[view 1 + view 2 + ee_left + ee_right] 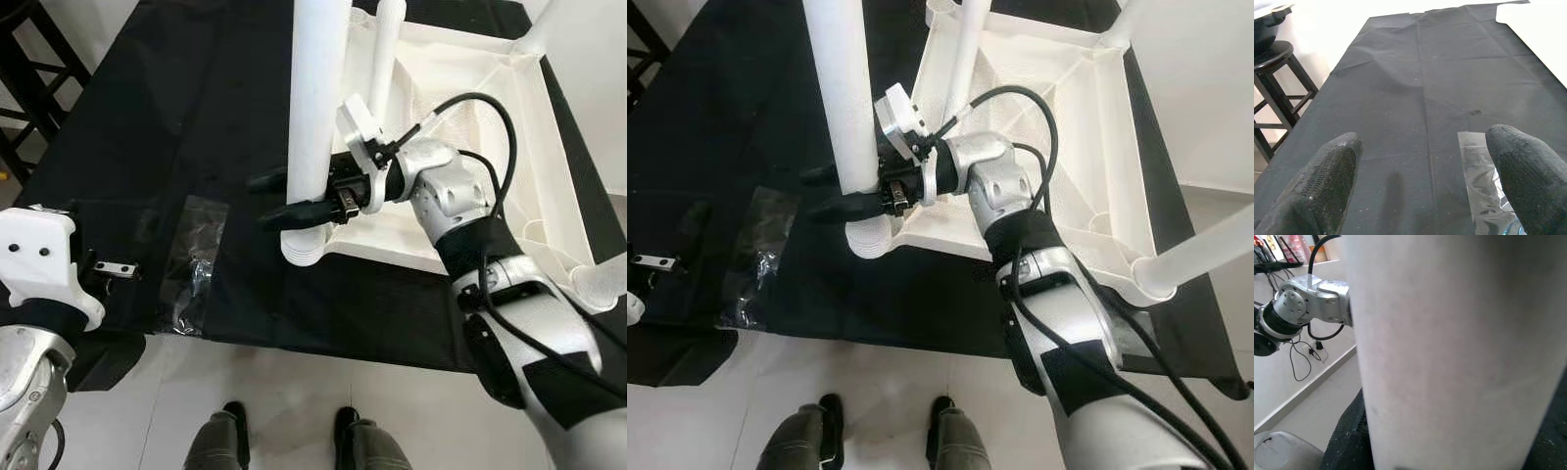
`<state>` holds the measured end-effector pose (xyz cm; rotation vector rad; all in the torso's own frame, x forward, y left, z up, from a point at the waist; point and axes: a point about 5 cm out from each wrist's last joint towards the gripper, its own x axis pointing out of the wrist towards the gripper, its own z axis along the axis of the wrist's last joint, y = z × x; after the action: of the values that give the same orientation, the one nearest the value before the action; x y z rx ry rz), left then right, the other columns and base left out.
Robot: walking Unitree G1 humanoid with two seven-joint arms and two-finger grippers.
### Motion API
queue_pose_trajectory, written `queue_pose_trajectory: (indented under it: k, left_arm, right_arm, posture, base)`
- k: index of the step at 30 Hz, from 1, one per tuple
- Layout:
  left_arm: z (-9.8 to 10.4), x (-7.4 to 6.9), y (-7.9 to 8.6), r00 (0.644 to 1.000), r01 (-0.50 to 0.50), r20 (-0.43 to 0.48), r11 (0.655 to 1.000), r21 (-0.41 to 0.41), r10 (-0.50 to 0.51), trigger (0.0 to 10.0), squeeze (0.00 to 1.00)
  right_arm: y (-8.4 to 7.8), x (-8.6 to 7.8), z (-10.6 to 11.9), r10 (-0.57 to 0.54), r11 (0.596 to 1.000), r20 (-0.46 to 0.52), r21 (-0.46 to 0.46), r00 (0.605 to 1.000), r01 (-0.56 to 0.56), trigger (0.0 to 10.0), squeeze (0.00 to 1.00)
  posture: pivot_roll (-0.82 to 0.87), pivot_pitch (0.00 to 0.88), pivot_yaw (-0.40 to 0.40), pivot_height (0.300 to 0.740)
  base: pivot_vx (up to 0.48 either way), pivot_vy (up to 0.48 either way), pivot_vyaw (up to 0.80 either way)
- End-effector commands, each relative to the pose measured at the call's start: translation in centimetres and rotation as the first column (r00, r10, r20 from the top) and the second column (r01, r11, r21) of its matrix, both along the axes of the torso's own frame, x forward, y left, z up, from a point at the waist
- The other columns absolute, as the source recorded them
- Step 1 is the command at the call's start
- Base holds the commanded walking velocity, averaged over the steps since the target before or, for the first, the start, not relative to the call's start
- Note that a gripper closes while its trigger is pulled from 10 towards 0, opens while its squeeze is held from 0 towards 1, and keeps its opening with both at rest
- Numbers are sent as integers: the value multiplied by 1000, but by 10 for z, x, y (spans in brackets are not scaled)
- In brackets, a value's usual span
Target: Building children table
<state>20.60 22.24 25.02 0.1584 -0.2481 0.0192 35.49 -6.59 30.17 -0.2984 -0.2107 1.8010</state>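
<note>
A white children's table top lies upside down on a black cloth. A thick white leg stands upright at its near left corner. My right gripper is shut on this leg low down, one black finger on each side, tips poking out to the left. In the right wrist view the leg is pressed close against a finger. Two more white legs stand at the right corners, and another lies loose in the table top. My left gripper hovers open over the cloth at the near left, holding nothing.
A clear plastic bag of small hardware lies on the black cloth between the two arms. A small metal plate is part of my left gripper. A black stool stands off the far left. My feet are on pale floor.
</note>
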Motion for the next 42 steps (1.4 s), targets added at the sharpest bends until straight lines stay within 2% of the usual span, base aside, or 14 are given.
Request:
queue_pose_trajectory:
  k: [1,9,15,29,34,42]
  left_arm:
    - [-1,-3,-1,1000,11,-1,1000,-7,-11,10000,0]
    - [-1,-6,-5,999,49,-6,999,-11,-49,10000,0]
    - [0,-10,-6,998,60,-6,998,-15,-60,10000,0]
    - [1,-14,-5,998,63,-11,998,-16,-63,10000,0]
    - [1,-15,-5,998,63,-12,998,-14,-63,10000,0]
    - [2,-15,-6,998,63,-13,998,-18,-63,10000,0]
  right_arm:
    - [0,1,-1,3,1000,6,-11,1000,-3,10000,0]
    - [0,7,-8,-44,999,-38,-16,998,43,10000,0]
    - [-7,12,-7,-76,997,-69,-20,995,75,10000,0]
    - [-15,15,-5,-98,994,-79,-52,992,94,10000,0]
    - [-3,13,-12,-69,994,-36,-91,997,65,10000,0]
    - [6,14,-12,-91,993,-4,-81,996,91,10000,0]
  posture:
    - [98,320,-104,740]
    - [107,335,-103,740]
    - [114,346,-103,740]
    - [123,355,-97,740]
    - [122,357,-97,740]
    - [124,357,-100,740]
  base:
    - [0,0,0]
    - [0,0,0]
    - [0,0,0]
    - [0,0,0]
    - [0,0,0]
    - [0,0,0]
